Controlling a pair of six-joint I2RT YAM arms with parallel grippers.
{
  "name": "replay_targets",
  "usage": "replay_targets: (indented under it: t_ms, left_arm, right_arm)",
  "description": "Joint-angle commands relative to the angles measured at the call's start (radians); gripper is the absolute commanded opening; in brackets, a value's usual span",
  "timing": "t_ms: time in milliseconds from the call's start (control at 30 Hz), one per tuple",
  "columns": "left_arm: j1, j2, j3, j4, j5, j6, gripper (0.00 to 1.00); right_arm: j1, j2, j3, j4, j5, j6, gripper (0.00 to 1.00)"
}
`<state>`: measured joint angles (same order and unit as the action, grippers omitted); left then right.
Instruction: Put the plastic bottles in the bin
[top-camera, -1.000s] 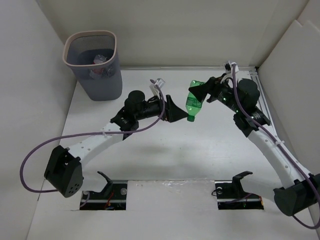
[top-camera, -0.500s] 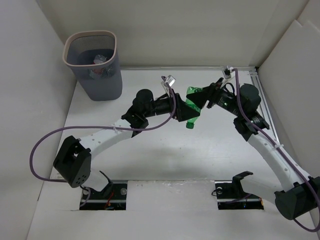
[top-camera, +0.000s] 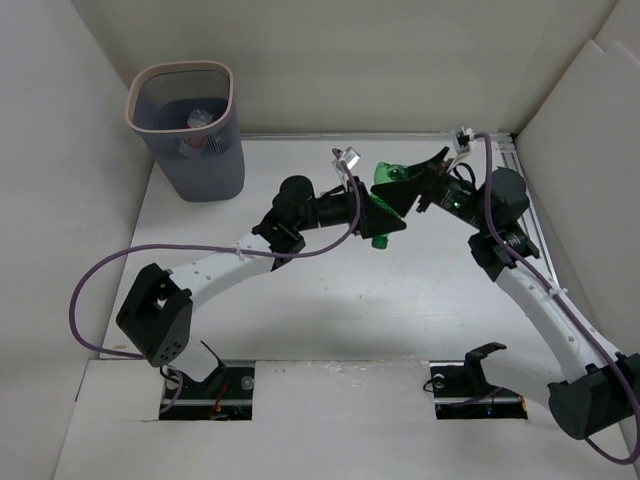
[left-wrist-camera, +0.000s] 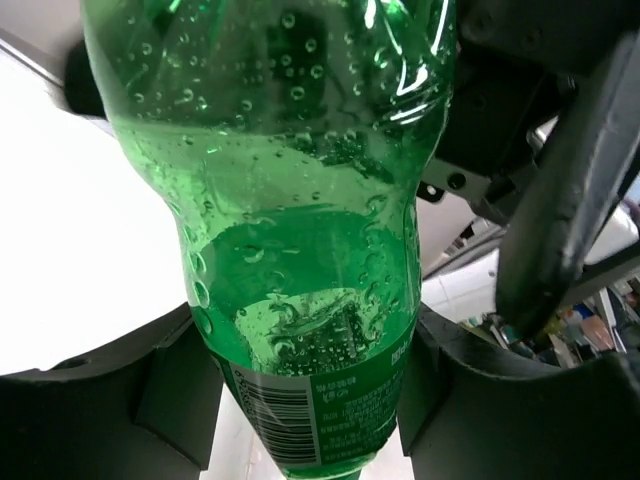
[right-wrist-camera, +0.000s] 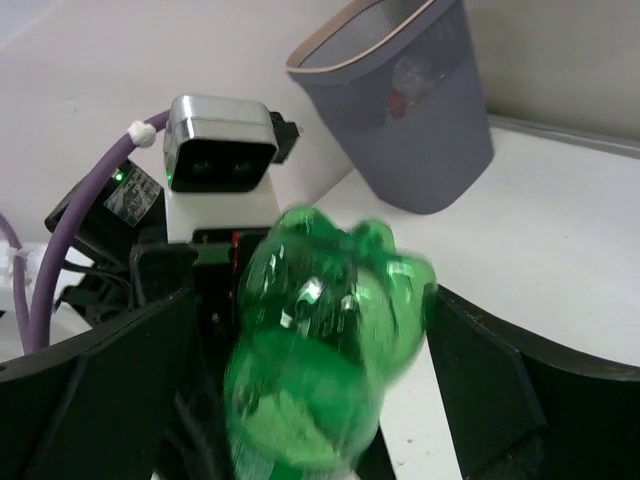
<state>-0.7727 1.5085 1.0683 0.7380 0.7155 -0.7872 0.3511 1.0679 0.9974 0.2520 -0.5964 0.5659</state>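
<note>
Green bottle (left-wrist-camera: 300, 250) clamped in left end effector (left-wrist-camera: 310, 335), right end effector (right-wrist-camera: 310, 300) spread open around it

The green bottle (top-camera: 392, 177) is translucent plastic, beaded with droplets inside, and carries a green label with a barcode. It is up off the table, a little toward 1 o'clock from the middle. It is tilted, with its lobed base toward 12 o'clock and its narrow end toward 6 o'clock, and the left gripper (left-wrist-camera: 310, 420) clamps it at the labelled part. The bin (top-camera: 205, 170), a tall grey mesh basket with a pale pinkish rim, stands upright at 10 o'clock in the far corner. Inside it a clear bottle (top-camera: 198, 122) with some red on it shows through the mesh.
</note>
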Motion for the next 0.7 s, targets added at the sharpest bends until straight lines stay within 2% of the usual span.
replay_targets:
  t_ms: [0,100,200,233,300,333,400,500,600,667]
  left_arm:
    - [0.076,-0.031,0.106,-0.061,-0.037,0.038,0.0]
    - [0.156,-0.031,0.208,-0.302,-0.132,0.143,0.0]
    - [0.288,-0.022,0.382,-0.515,-0.25,0.235,0.0]
    - [0.361,-0.004,0.472,-0.558,-0.289,0.25,0.0]
    - [0.438,0.03,0.563,-0.67,-0.4,0.267,0.0]
    - [0.476,0.077,0.661,-0.708,-0.434,0.279,0.0]
    - [0.578,0.129,0.758,-0.784,-0.554,0.279,0.0]
    - [0.685,0.22,0.877,-0.847,-0.634,0.279,0.0]
    - [0.803,0.314,0.959,-0.87,-0.645,0.231,0.0]
    - [0.843,0.366,1.007,-0.893,-0.63,0.22,0.0]
  right_arm:
    - [-0.067,-0.055,-0.006,0.066,-0.005,0.031,1.0]
    - [-0.177,-0.129,-0.032,0.004,0.035,0.031,1.0]
    - [-0.256,-0.192,-0.043,-0.083,0.056,-0.001,1.0]
    - [-0.268,-0.201,-0.043,-0.095,0.043,-0.012,1.0]
    - [-0.279,-0.214,-0.054,-0.114,0.032,-0.012,1.0]
    - [-0.288,-0.224,-0.077,-0.114,0.017,-0.012,1.0]
    - [-0.288,-0.233,-0.1,-0.123,0.004,-0.012,1.0]
    - [-0.279,-0.243,-0.141,-0.123,0.004,-0.021,1.0]
    - [-0.268,-0.243,-0.163,-0.123,0.004,-0.034,1.0]
    - [-0.268,-0.243,-0.172,-0.123,-0.005,-0.034,1.0]
